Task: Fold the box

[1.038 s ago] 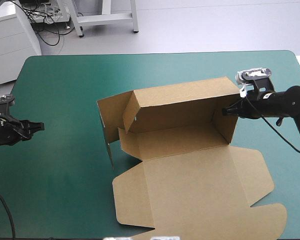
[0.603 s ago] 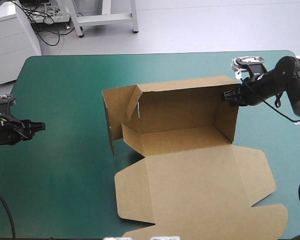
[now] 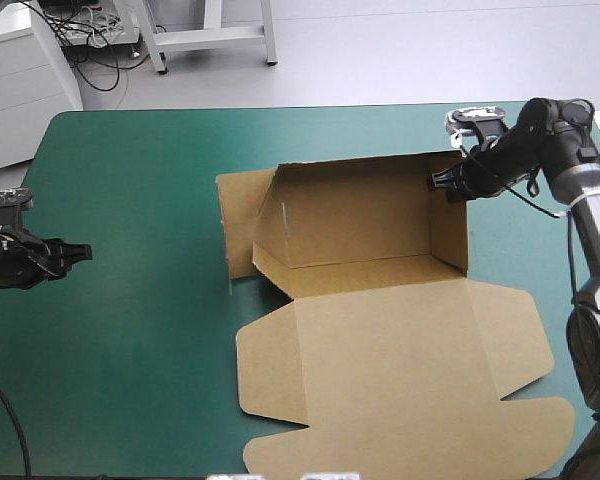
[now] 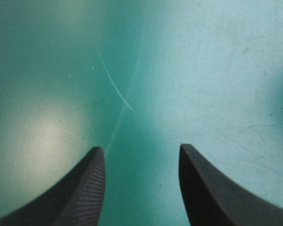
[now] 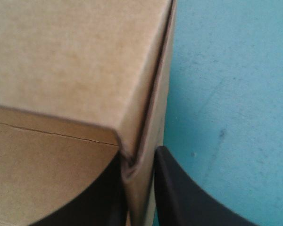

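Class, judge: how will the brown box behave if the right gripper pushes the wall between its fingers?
Probably hinges rather than bends: the box shows flat panels, sharp creases. Likely light: the right gripper held a wall upright by one corner. The left end flap sits untucked and may swing.

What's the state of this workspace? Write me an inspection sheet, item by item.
Surface: teal-green cover, bare around the box.
Job's things: brown box, back and right walls raised, left-end flaps untucked, lid flat toward the near edge.
Clutter: nothing seen.
Hands: right hand slightly open around the box's far right corner; left hand open over bare cover near the left edge, apart from the box.
Cables: a tangle beyond the table's far left corner, one along the right arm, one near the left arm.
Surroundings: white drawer cabinet and white frame beyond the table's far edge.
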